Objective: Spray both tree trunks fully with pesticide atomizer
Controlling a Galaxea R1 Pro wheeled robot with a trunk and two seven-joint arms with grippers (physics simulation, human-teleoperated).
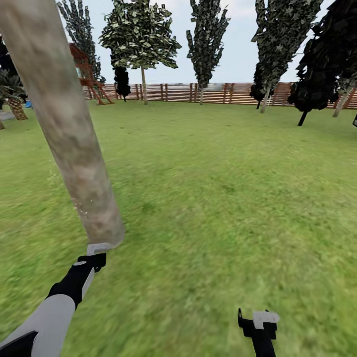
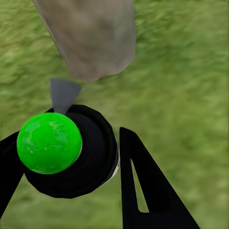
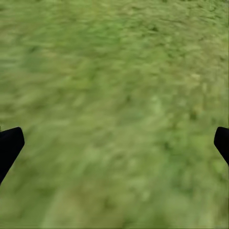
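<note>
Lawn (image 1: pixel 223 198) of the garden: wide, flat, mottled green grass, ringed by a brown slat fence (image 1: pixel 208 92) with tall ragged trees (image 1: pixel 141 34) along it and a black-foliaged tree (image 1: pixel 327 59) at far right. Nearest tree trunk (image 1: pixel 64 124) is a thick pale grey-brown column with mottled bark, leaning across the head view's left side, its base just ahead of the left gripper (image 1: pixel 94 258). A few pale specks of pesticide (image 1: pixel 82 210) dot the lower bark. Left gripper is clamped on the pesticide atomizer (image 2: pixel 71 152): round black body, glossy green ball top, grey nozzle aimed at the trunk base, nothing between them. Right gripper (image 3: pixel 114 143) hangs over bare grass, well apart from the trunk, fingers spread wide, holding nothing.
</note>
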